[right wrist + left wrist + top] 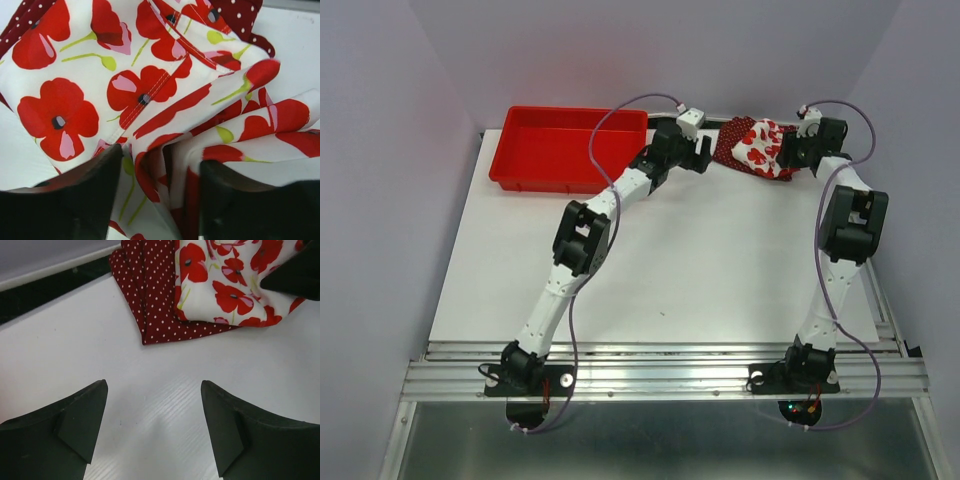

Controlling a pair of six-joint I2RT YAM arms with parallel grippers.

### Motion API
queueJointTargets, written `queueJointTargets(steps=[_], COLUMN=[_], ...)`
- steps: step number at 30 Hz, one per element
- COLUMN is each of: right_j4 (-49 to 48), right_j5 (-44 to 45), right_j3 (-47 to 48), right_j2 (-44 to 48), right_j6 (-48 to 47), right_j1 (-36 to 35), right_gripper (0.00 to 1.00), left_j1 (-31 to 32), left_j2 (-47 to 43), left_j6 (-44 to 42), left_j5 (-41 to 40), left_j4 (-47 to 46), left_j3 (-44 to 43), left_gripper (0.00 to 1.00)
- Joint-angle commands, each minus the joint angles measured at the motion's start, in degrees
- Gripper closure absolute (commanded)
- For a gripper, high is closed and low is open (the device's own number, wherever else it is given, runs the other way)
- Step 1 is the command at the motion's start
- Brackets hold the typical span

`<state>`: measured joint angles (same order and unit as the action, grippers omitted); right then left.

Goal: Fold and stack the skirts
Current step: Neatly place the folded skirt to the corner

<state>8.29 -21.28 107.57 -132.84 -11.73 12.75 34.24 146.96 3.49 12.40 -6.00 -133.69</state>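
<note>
White tabletop (720,270), upper right of overhead view: white red-flowered cloth skirt (100,90) lying on dark red white-dotted cloth skirt (150,300), just beyond wide, empty left gripper (154,410); right gripper (161,167) straddles a flowered fold, grip unclear.

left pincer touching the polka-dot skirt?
Apart. The left wrist view shows a strip of bare table between the open left pincer and the near corner of the polka-dot skirt.
</note>
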Motion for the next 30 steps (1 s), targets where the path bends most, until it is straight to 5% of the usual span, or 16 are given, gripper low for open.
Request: queueJointTargets(steps=[1, 4, 10, 17, 20, 24, 30], right_j4=[0.3, 0.7, 6.9, 11.9, 14.0, 13.5, 3.8], right_j5=[1.1, 4.9, 16.6, 14.9, 13.6, 21.9, 33.7], right_j3=[2.9, 3.5, 10.5, 18.2, 21.7, 26.3, 26.6], right_j2=[-0.1, 1.3, 3.5, 4.7, 2.6, -3.3, -8.4], right_j6=[3.4, 3.7, 3.6, 7.5, 6.0, 5.1, 4.9], right_j1=[0.3, 0.8, 0.8, -2.8, -8.4, -14.4, -19.5], right_gripper=[0.31, 0.17, 0.0, 0.01, 0.13, 0.26, 0.27], left_j1=[-0.2, -0.3, -0.6, -1.4, -2.4, -3.2, -4.3], left_j2=[0.4, 0.6, -14.7, -27.7, -30.8, -34.4, -40.6], left_j6=[5.9, 8.0, 5.8, 1.0, 2.7, 5.4, 7.7], left_j5=[-0.4, 3.7, 4.6, 2.4, 4.9, 5.9, 6.6], left_j4=[-14.4, -12.6, -14.3, -5.6, -3.2, -2.3, -4.1], left_j3=[1.4, 2.2, 22.8, 34.3, 36.6, 40.4, 48.4], left_gripper=[0.13, 0.13, 0.13, 0.13, 0.14, 0.14, 0.11])
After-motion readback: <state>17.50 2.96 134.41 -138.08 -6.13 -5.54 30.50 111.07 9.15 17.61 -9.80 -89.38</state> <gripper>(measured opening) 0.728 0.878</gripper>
